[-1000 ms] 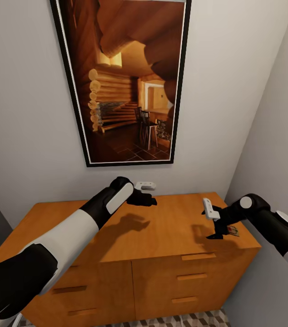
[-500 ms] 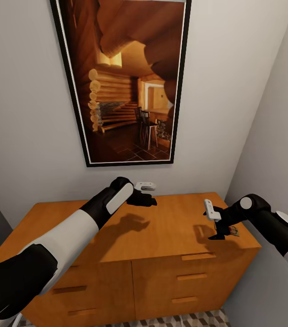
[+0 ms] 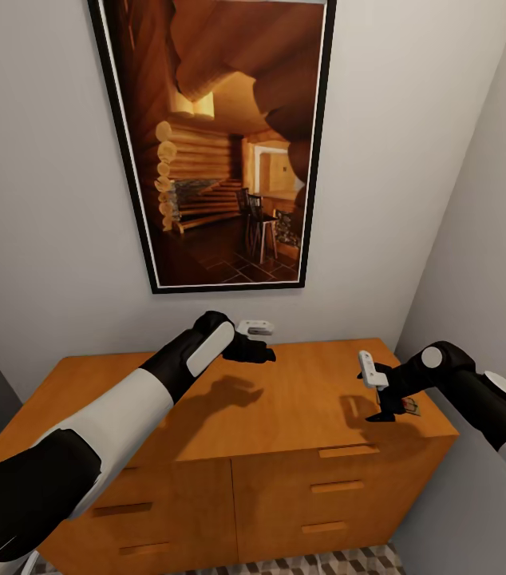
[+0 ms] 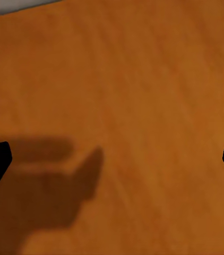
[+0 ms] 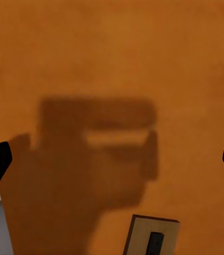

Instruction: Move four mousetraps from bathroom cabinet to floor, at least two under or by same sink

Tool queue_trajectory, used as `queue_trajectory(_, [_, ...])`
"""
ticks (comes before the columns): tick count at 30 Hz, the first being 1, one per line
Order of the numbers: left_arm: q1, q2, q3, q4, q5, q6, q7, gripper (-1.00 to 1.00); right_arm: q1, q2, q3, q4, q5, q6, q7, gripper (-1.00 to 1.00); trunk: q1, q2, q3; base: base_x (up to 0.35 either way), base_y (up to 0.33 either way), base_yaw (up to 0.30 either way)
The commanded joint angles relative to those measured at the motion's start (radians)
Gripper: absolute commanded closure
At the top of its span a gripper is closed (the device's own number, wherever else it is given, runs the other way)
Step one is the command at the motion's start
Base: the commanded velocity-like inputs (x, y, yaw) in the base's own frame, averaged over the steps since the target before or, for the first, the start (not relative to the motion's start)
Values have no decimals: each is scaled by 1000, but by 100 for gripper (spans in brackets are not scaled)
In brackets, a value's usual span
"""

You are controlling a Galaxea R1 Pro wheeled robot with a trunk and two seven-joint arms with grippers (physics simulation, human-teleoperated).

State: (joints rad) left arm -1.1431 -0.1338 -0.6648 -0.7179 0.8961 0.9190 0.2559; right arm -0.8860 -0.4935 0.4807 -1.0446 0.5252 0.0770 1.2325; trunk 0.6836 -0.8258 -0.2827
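Head view shows the right gripper (image 3: 382, 398) with fingers spread, hovering over one mousetrap (image 3: 409, 406) on the cabinet (image 3: 301, 415) top near its right edge; the left gripper (image 3: 254, 351) also hangs spread wide. No trap seems lifted, so I judge nearly everything is left
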Motion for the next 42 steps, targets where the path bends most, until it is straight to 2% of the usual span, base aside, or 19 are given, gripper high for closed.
queue_trajectory(1, [-1, 0, -3, -1, 11, 1, 10, -100, -1, -1, 3, -2, 1, 8, 2, -100, 0, -1, -1, 0, 0, 0])
queue_trajectory(42, [5, 3, -4, 4, 11, -3, 8, -100, 1, -2, 3, -8, 21, 20, 9, -100, 0, -1, -1, 0, -15, 0])
